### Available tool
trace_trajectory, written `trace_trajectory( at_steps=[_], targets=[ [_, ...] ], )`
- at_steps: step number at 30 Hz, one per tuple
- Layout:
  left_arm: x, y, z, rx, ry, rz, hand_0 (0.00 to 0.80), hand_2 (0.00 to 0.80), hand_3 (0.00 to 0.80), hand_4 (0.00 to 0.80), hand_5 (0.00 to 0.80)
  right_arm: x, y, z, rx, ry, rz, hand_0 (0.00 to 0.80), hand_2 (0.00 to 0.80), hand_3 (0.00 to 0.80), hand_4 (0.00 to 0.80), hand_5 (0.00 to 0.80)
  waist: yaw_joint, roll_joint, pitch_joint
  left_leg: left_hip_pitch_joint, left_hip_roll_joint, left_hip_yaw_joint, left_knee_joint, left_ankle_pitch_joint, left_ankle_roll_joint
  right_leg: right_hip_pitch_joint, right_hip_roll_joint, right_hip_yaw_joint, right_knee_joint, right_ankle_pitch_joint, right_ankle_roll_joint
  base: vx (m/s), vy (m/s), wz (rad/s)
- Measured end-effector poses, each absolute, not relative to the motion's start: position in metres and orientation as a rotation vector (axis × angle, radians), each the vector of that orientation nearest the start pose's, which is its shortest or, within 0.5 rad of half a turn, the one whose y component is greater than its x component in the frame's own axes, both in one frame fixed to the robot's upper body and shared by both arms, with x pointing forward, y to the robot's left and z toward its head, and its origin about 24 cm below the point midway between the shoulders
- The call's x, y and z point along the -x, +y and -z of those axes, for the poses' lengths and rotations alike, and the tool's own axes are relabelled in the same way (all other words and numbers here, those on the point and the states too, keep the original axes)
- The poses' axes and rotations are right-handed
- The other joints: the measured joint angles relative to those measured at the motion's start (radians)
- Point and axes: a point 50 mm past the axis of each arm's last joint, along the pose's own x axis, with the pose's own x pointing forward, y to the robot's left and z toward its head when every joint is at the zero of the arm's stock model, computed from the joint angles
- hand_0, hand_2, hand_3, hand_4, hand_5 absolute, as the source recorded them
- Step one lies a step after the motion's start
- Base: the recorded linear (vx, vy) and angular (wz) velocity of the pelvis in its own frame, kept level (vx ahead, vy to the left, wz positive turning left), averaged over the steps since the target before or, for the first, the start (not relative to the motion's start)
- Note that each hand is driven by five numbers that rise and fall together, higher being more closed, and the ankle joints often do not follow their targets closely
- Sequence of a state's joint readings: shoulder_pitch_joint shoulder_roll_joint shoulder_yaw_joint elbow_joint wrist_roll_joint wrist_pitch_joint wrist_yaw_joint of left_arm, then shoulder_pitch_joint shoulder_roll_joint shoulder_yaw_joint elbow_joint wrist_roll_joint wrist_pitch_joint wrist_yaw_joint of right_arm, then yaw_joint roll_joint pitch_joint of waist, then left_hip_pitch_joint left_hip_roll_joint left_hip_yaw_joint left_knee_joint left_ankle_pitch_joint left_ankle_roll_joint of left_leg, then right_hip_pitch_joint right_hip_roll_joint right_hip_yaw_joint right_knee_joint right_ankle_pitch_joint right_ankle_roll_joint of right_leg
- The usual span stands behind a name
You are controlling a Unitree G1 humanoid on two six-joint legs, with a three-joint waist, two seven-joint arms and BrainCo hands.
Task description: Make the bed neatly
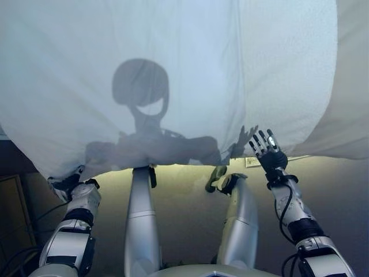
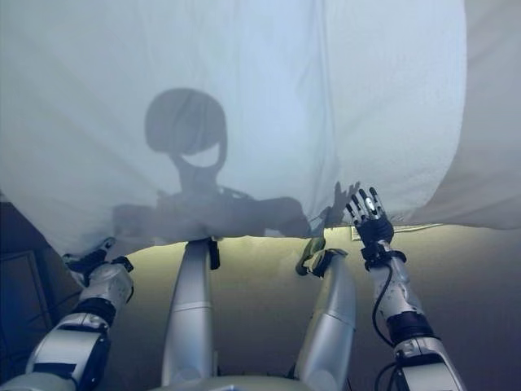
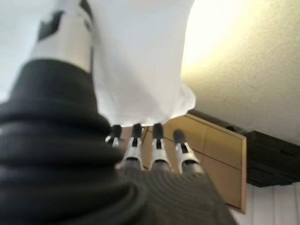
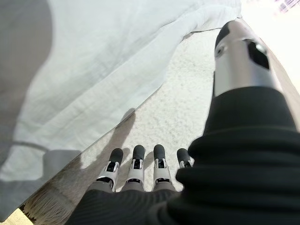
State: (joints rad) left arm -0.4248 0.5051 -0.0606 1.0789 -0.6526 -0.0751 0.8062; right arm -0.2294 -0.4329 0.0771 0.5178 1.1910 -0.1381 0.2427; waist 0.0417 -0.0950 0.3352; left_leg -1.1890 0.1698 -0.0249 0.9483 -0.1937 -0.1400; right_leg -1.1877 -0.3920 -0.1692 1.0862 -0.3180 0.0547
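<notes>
Here the left hand (image 1: 70, 183) is open by the white sheet (image 1: 173, 69); the right hand (image 1: 266, 147) hovers nearby, fingers spread.

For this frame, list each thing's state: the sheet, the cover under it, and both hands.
white sheet: spread, near left corner beside a hand
textured white cover: lying flat, partly under the sheet
left hand: open, fingers straight, by the sheet corner
right hand: open, fingers straight, holding nothing

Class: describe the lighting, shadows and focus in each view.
Eye views: a dark shadow falls on the pale sheet, a bright band glowing under its edge. Left wrist view: glare at the top, close ribbed cover blurred. Right wrist view: right robot hand sharp, casting finger shadows on white textured fabric.
</notes>
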Motion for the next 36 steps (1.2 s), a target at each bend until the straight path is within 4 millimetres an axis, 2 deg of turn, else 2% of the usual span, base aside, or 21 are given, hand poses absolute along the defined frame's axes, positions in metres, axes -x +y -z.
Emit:
trace_trajectory(
  at_steps=[4,8,9,12,13,14,15,16,18,19,20,22,29,33,36],
  targets=[
    [-0.255,0.343,0.010,-0.055,0.483,-1.195,0.000,0.000,0.000,0.000,0.000,-0.287,-0.261,-0.032,-0.705,-0.031,0.037,0.000,0.000,0.000,0.000,0.000,-0.001,0.004,-0.013,-0.099,-0.001,-0.010,0.110,-0.032,0.009,-0.102,0.001,0.037,0.073,-0.001,-0.002,-0.037,0.093,-0.08],
    [-0.255,0.343,0.011,-0.054,0.497,-1.191,0.000,0.000,0.000,0.000,0.000,-0.284,-0.264,-0.031,-0.697,-0.028,0.040,0.000,0.000,0.000,0.000,0.000,0.000,0.012,-0.056,-0.175,-0.002,-0.016,0.179,-0.044,0.008,-0.180,0.001,0.061,0.114,0.000,-0.003,-0.031,0.070,-0.14],
    [-0.253,0.342,0.013,-0.057,0.507,-1.191,0.000,0.000,0.000,0.000,0.000,-0.284,-0.265,-0.031,-0.696,-0.027,0.040,0.000,0.000,0.000,0.000,0.000,-0.001,0.018,-0.063,-0.184,-0.002,-0.018,0.206,-0.053,0.021,-0.186,0.000,0.061,0.120,0.000,-0.003,-0.024,0.050,-0.17],
    [-0.253,0.341,0.015,-0.061,0.527,-1.155,0.000,0.000,0.000,0.000,0.000,-0.278,-0.269,-0.028,-0.683,-0.017,0.042,0.000,0.000,0.000,0.000,0.000,-0.002,0.025,-0.081,-0.218,0.002,-0.010,0.228,-0.068,0.026,-0.222,0.002,0.079,0.131,0.001,-0.002,-0.042,0.056,-0.11],
    [-0.251,0.340,0.019,-0.073,0.560,-1.128,0.000,0.000,0.000,0.000,0.000,-0.277,-0.270,-0.028,-0.676,-0.015,0.038,0.000,0.000,0.000,0.000,0.000,-0.004,0.028,-0.083,-0.222,0.002,-0.008,0.275,-0.077,0.035,-0.228,-0.002,0.083,0.133,0.002,-0.001,-0.049,0.046,-0.25],
    [-0.243,0.339,0.029,-0.083,0.615,-1.108,0.000,0.000,0.000,0.000,0.000,-0.275,-0.273,-0.028,-0.665,-0.014,0.038,0.000,0.000,0.000,0.000,0.000,-0.003,0.045,-0.096,-0.225,0.007,-0.018,0.325,-0.133,0.048,-0.236,-0.007,0.083,0.155,0.003,0.001,-0.051,0.045,-0.23],
    [-0.239,0.338,0.034,-0.087,0.659,-1.087,0.000,0.000,0.000,0.000,0.000,-0.273,-0.276,-0.028,-0.656,-0.011,0.042,0.000,0.000,0.000,0.000,0.000,-0.010,0.051,-0.107,-0.240,0.003,-0.016,0.349,-0.153,0.051,-0.255,-0.015,0.097,0.176,0.006,0.008,-0.049,0.043,-0.12],
    [-0.240,0.339,0.034,-0.087,0.675,-1.055,0.000,0.000,0.000,0.000,0.000,-0.274,-0.276,-0.029,-0.650,-0.012,0.037,0.000,0.000,0.000,0.000,0.000,-0.015,0.051,-0.108,-0.255,0.004,-0.011,0.348,-0.150,0.054,-0.271,-0.010,0.108,0.182,0.011,0.015,-0.047,0.040,0.06],
    [-0.231,0.345,0.041,-0.109,0.760,-1.021,0.000,0.000,0.000,0.000,0.000,-0.273,-0.278,-0.029,-0.648,-0.006,0.036,0.000,0.000,0.000,0.000,0.000,-0.033,0.046,-0.112,-0.276,0.035,0.011,0.358,-0.151,0.049,-0.289,-0.001,0.121,0.185,0.012,0.017,-0.052,0.046,0.11],
    [-0.221,0.344,0.051,-0.118,0.843,-1.011,0.000,0.000,0.000,0.000,0.000,-0.272,-0.280,-0.029,-0.640,-0.003,0.037,0.000,0.000,0.000,0.000,0.000,-0.040,0.052,-0.121,-0.274,0.044,-0.009,0.418,-0.163,0.053,-0.294,0.003,0.121,0.199,0.014,0.019,-0.054,0.053,-0.06],
    [-0.207,0.343,0.062,-0.123,0.927,-1.007,0.000,0.000,0.000,0.000,0.000,-0.272,-0.281,-0.030,-0.635,-0.002,0.033,0.000,0.000,0.000,0.000,0.000,-0.051,0.055,-0.135,-0.276,0.047,-0.014,0.444,-0.218,0.048,-0.307,0.001,0.127,0.224,0.014,0.021,-0.052,0.047,-0.09],
    [-0.195,0.341,0.072,-0.151,1.024,-0.984,0.000,0.000,0.000,0.000,0.000,-0.271,-0.284,-0.032,-0.626,0.002,0.022,0.000,0.000,0.000,0.000,0.000,-0.060,0.045,-0.141,-0.290,0.048,0.005,0.448,-0.222,0.057,-0.337,0.007,0.153,0.235,0.018,0.027,-0.055,0.035,0.01],
    [-0.166,0.340,0.085,-0.441,1.244,-0.873,0.000,0.000,0.000,0.000,0.000,-0.268,-0.291,-0.039,-0.617,-0.013,-0.016,0.000,0.000,0.000,0.000,0.000,-0.084,0.044,-0.144,-0.272,0.076,0.029,0.433,-0.224,0.059,-0.342,0.020,0.163,0.240,0.019,0.024,-0.020,0.055,-0.03],
    [-0.159,0.342,0.087,-0.579,1.296,-0.795,0.000,0.000,0.000,0.000,0.000,-0.265,-0.296,-0.039,-0.629,-0.002,0.000,0.000,0.000,0.000,0.000,0.000,-0.084,0.047,-0.145,-0.208,0.096,0.070,0.404,-0.223,0.059,-0.311,0.020,0.183,0.232,0.012,0.027,0.021,0.048,0.01],
    [-0.146,0.343,0.091,-0.762,1.331,-0.693,0.000,0.000,0.000,0.000,0.000,-0.261,-0.293,-0.039,-0.632,0.013,-0.023,0.000,0.000,0.000,0.000,0.000,-0.084,0.060,-0.152,-0.148,0.106,0.105,0.342,-0.207,0.060,-0.269,0.017,0.185,0.193,0.010,0.029,0.021,0.038,0.10]
  ],
)
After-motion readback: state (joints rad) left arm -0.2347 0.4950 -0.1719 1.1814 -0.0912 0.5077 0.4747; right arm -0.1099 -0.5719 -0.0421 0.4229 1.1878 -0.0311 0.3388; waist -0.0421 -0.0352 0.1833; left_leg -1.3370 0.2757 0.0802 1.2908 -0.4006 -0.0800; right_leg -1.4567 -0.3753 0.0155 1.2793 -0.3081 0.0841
